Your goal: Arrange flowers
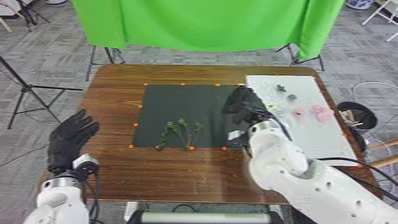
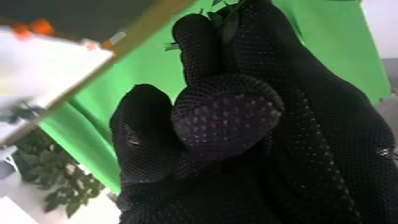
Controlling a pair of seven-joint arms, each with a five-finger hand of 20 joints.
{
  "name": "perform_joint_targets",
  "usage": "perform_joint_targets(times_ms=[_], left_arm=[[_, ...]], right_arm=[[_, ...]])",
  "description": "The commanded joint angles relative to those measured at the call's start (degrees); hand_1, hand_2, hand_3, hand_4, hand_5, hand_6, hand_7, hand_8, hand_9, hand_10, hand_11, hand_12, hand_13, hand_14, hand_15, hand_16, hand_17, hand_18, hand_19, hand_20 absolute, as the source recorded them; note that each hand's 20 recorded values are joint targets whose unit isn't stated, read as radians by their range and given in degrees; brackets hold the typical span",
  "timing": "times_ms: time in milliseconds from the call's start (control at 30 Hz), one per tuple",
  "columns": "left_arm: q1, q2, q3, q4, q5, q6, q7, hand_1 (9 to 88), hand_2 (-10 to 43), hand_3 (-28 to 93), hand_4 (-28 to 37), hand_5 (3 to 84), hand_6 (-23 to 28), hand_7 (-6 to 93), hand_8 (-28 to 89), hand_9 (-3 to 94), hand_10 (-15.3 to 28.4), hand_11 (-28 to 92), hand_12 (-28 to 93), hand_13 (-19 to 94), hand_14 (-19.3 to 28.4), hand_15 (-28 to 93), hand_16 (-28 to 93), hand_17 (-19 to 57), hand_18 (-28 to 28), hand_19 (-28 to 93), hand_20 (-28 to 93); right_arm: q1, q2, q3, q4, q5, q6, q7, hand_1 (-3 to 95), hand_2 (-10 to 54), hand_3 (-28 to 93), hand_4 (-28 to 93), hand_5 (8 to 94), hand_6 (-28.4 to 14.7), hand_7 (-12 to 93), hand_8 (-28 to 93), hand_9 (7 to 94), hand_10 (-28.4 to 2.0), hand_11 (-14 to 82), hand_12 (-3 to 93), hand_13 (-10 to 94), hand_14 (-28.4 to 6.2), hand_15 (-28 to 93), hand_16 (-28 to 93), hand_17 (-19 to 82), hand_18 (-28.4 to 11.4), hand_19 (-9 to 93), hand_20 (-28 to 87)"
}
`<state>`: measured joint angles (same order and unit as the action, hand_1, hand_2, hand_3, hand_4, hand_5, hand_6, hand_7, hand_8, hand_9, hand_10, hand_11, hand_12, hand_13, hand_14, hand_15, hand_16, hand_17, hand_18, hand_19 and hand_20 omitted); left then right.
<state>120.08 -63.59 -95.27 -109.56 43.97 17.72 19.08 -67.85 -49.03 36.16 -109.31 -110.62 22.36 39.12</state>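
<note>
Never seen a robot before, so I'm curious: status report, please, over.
Right hand: leafy piece between fingers, at right side of dark mat. Left hand: open, by left table edge. Green sprigs lying on mat. Nothing seems in the way.

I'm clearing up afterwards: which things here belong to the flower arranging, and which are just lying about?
For the job:
leafy sprigs
pink flowers
dark mat
white board

Just about:
green cloth
black bin
tripod stand
</note>
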Motion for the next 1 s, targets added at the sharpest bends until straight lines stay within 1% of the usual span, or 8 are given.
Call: perform_joint_targets(times_ms=[33, 133, 500, 533, 600, 733, 900, 1000], left_arm=[[0.4, -0.16, 0.03, -0.37, -0.04, 0.51, -0.07, 40.0, 6.8, 69, -17.5, 49.2, 3.2, 16.7, -8, 47.4, 13.1, 23, 12, 46, 16.0, 26, -2, 22.2, 14.1, 15, 31], [0.7, -0.22, -0.06, -0.52, -0.1, 0.52, 0.0, 39.7, 6.7, 69, -17.5, 49.4, 3.2, 16.8, -8, 47.4, 13.1, 24, 12, 45, 16.2, 26, -2, 20.7, 14.0, 14, 30], [0.9, -0.63, -0.54, -0.24, -0.25, 0.04, -0.04, 39.4, 6.8, 69, -17.9, 49.4, 3.2, 16.9, -9, 47.7, 13.1, 23, 11, 45, 16.2, 26, -2, 20.2, 13.5, 13, 28], [1.0, -0.75, -0.68, -0.35, -0.29, 0.11, 0.07, 39.3, 6.8, 69, -17.9, 49.4, 3.2, 16.9, -9, 47.7, 13.1, 23, 11, 45, 16.3, 27, -2, 20.2, 13.5, 13, 28], [1.0, -0.74, -0.77, -0.29, -0.24, 0.01, -0.11, 39.4, 6.8, 69, -17.9, 49.4, 3.1, 16.9, -9, 47.7, 13.1, 23, 11, 45, 16.3, 27, -2, 20.2, 13.5, 13, 28], [0.7, -0.79, -0.89, 0.06, -0.18, -0.51, -0.31, 39.4, 6.8, 69, -18.0, 49.4, 3.2, 16.9, -9, 47.7, 13.0, 23, 11, 45, 16.2, 27, -2, 20.2, 13.4, 13, 28], [0.3, -0.93, -1.33, 0.53, -0.05, -1.3, -0.7, 39.3, 6.8, 70, -17.9, 49.4, 3.1, 16.9, -9, 47.7, 13.0, 23, 12, 46, 16.2, 27, -2, 20.0, 13.5, 13, 28], [0.4, -0.99, -1.37, 0.54, -0.06, -1.31, -0.69, 39.1, 6.5, 70, -17.7, 49.5, 3.2, 16.8, -9, 47.8, 12.9, 23, 12, 46, 16.3, 27, -2, 19.9, 13.5, 13, 28]], right_arm=[[-2.4, -1.3, -1.7, 0.0, -1.5, -0.9, 0.7, 63.2, -9.5, 63, -6, 83.2, -3.9, 27, 11, 93.3, -11.3, 13.1, 43.9, 94, 0.3, 58, 27, 73, -5.5, 86, 46], [-3.7, -1.6, -1.2, 0.1, -1.7, -0.9, 0.9, 63.1, -9.5, 63, -6, 83.1, -3.9, 27, 11, 93.3, -11.2, 13.2, 43.9, 94, 0.3, 58, 27, 73, -5.5, 86, 46], [-7.1, -0.7, 0.6, -0.7, -1.3, -2.2, 0.9, 63.1, -9.5, 63, -6, 82.6, -3.7, 27, 11, 92.9, -11.0, 13.2, 44.4, 94, 0.2, 57, 27, 73, -5.2, 85, 45], [-7.0, -0.5, 0.3, -0.7, -0.9, -2.0, 0.8, 63.0, -9.5, 63, -6, 82.5, -3.7, 27, 11, 92.9, -11.0, 13.1, 44.3, 94, 0.1, 56, 27, 73, -5.2, 85, 45], [-7.4, -0.4, 0.6, -0.8, -1.0, -2.5, 0.8, 63.0, -9.5, 63, -6, 82.5, -3.6, 27, 11, 92.8, -11.0, 13.1, 44.3, 94, 0.1, 56, 27, 73, -5.2, 85, 45], [-7.6, -0.3, 0.7, -0.8, -0.7, -2.1, 0.7, 63.1, -9.5, 63, -7, 82.2, -3.6, 28, 11, 92.6, -10.9, 13.1, 44.4, 94, 0.1, 56, 27, 73, -5.2, 85, 45], [-7.8, 0.0, 1.5, -1.2, 0.5, -4.2, 0.6, 63.0, -9.5, 63, -7, 81.6, -3.2, 28, 11, 91.9, -10.5, 13.1, 44.5, 94, 0.0, 55, 27, 72, -5.3, 84, 45], [-7.8, 0.1, 1.5, -1.1, 0.6, -4.2, 0.4, 63.0, -9.5, 62, -7, 80.2, -2.9, 28, 12, 91.0, -10.4, 12.8, 44.4, 94, -0.1, 54, 28, 72, -5.3, 84, 45]])
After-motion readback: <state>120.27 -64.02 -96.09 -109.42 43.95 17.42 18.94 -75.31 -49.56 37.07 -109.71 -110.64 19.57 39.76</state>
